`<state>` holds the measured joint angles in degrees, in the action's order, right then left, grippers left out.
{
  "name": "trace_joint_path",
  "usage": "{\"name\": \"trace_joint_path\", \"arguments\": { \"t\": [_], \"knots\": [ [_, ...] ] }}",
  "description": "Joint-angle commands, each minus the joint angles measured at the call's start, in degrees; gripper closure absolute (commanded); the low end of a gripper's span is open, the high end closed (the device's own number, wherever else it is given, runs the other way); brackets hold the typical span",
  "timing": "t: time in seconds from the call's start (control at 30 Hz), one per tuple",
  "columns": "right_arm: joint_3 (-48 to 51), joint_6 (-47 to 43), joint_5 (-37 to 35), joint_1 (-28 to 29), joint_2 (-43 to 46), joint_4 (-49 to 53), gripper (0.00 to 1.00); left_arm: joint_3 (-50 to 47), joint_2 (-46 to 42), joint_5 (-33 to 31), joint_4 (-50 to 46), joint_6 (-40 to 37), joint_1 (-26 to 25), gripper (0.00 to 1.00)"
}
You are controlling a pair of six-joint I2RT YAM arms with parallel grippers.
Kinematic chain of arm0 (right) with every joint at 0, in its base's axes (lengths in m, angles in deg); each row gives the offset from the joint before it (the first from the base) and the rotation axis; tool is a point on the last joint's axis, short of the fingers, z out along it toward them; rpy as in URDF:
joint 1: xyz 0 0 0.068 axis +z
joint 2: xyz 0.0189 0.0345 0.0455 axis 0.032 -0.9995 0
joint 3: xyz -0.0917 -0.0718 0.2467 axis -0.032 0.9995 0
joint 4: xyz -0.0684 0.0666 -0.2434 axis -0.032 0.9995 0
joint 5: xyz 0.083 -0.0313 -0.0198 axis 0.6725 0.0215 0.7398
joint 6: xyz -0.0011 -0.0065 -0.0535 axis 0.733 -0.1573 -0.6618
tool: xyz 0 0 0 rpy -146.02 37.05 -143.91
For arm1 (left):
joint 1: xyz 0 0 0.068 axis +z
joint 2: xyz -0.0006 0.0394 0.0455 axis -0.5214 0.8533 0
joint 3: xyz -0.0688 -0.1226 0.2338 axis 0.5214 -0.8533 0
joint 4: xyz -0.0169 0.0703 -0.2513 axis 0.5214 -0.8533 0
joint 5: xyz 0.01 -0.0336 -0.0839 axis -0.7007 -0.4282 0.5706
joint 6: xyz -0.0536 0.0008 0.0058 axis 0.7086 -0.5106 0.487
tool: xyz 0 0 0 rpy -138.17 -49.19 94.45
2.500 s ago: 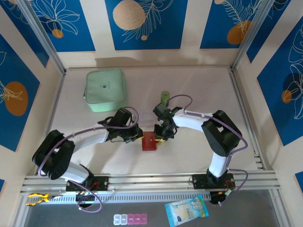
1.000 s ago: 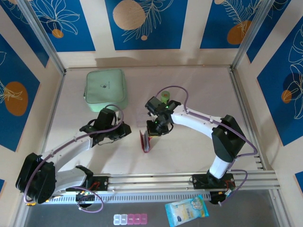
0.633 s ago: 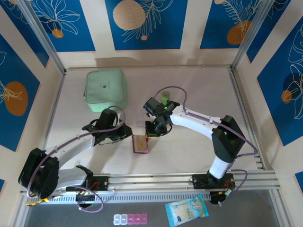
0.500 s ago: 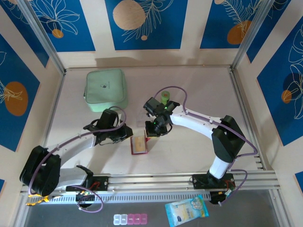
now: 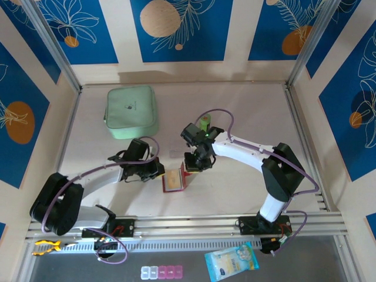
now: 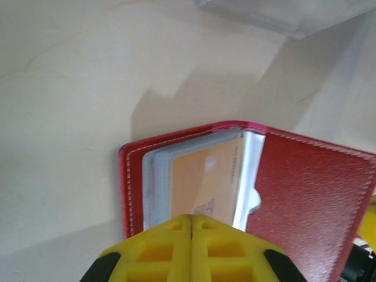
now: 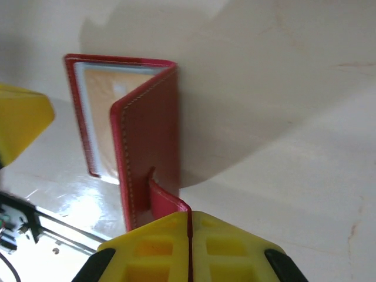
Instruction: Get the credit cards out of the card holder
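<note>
The card holder (image 5: 175, 180) is a small red wallet lying open on the table, with one half flat and its right cover raised. An orange-tan credit card (image 6: 205, 179) sits in its clear sleeves, also seen from the right wrist as the credit card (image 7: 103, 117). My right gripper (image 5: 191, 166) (image 7: 189, 214) is shut on the holder's red snap tab and holds the cover (image 7: 150, 135) up. My left gripper (image 5: 157, 171) (image 6: 191, 218) is shut, its tips over the card's near edge. I cannot tell whether they touch it.
A mint-green zip case (image 5: 130, 111) lies at the back left. A small green object (image 5: 204, 121) stands behind the right arm. A clear plastic sheet (image 6: 282, 12) lies just beyond the holder. A pill box (image 5: 161, 271) and a packet (image 5: 231, 262) lie in front of the rails.
The card holder went from standing on edge to open, with the orange card showing. My left gripper moved right to the holder and shut. The right gripper kept its hold on the tab.
</note>
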<state>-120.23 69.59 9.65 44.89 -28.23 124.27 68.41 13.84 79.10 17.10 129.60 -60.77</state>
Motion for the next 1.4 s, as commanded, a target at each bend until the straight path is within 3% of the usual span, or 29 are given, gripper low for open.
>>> {"name": "trace_joint_path", "arguments": {
  "t": [0.0,0.7,0.93,1.17,1.37],
  "knots": [
    [1.70,0.13,-1.81,-0.62,0.64,2.10,0.95,-1.47,1.09,-0.02,0.84,-0.71,-0.63,1.00],
    [3.42,0.04,-9.23,0.28,-7.39,2.29,0.91,-5.25,4.59,-2.05,3.04,1.19,-1.99,1.00],
    [3.50,0.73,-10.57,0.91,-9.33,2.40,0.82,-4.87,4.61,-2.17,2.70,1.40,-2.21,1.00],
    [2.81,1.18,-11.80,0.92,-6.82,4.61,0.69,-4.68,4.88,-2.54,2.45,1.18,-2.25,1.00],
    [2.42,1.17,-13.42,0.57,-3.77,7.07,0.64,-4.52,4.79,-2.75,1.92,0.96,-2.22,1.00]
  ]
}}
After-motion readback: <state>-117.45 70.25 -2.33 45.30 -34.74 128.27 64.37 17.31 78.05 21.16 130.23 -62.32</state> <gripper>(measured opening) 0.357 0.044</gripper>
